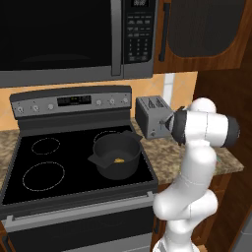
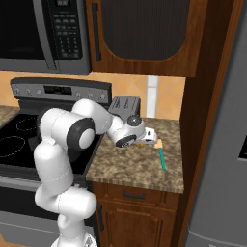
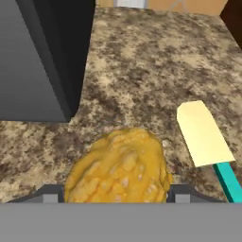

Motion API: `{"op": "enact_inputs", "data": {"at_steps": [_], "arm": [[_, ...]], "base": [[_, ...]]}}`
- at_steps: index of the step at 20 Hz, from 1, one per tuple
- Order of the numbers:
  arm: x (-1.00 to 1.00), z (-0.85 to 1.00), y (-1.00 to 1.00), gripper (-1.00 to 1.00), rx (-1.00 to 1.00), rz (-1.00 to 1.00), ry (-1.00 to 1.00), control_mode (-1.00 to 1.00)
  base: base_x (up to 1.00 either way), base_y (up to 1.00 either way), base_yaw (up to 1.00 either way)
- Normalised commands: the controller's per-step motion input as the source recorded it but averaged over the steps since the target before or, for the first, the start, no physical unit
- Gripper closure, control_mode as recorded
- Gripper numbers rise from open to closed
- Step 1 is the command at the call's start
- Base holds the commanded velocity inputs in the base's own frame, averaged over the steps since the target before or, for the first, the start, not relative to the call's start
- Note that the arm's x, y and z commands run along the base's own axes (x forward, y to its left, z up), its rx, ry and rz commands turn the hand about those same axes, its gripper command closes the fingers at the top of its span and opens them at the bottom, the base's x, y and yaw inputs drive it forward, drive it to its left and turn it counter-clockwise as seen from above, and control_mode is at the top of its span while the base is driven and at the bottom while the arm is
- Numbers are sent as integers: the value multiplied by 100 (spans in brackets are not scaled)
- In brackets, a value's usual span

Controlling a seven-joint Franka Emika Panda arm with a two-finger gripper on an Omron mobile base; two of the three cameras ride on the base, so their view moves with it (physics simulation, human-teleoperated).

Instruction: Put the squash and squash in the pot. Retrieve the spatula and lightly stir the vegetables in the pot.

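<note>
1. Hand view: gripper point(image 3: 116, 198) fingers apart, straddling second squash point(image 3: 118, 168) on counter point(image 3: 142, 71); grip unconfirmed.
2. Spatula point(image 3: 204, 134) just right of hand, untouched.
3. One squash point(image 1: 118, 159) sits in pot point(image 1: 116, 156); stirring left.

The squash's point(image 3: 118, 168) underside and the fingertips beside it hide behind the lower edge; the spatula's point(image 3: 205, 142) handle (teal) is cut off.

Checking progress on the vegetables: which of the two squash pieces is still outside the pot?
The squash on the counter, between the claw's fingers beside the spatula. The other squash lies inside the pot.
</note>
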Motion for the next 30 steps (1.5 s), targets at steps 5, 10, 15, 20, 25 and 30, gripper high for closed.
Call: {"op": "enact_inputs", "data": {"at_steps": [5, 10, 15, 20, 25, 30], "arm": [[-100, 100, 9, 100, 1, 2, -2, -100], [-86, 100, 33, 100, 0, 2, 0, -100], [-51, 100, 28, 100, 0, 1, 2, -100], [-46, 100, 36, 100, 5, 7, 11, -100], [-52, 100, 78, 100, 1, 16, 2, -100], [-29, 74, 100, 100, 0, 23, 11, -100]], "base": [[0, 0, 0], [0, 0, 0], [0, 0, 0], [0, 0, 0], [0, 0, 0], [0, 0, 0]]}}
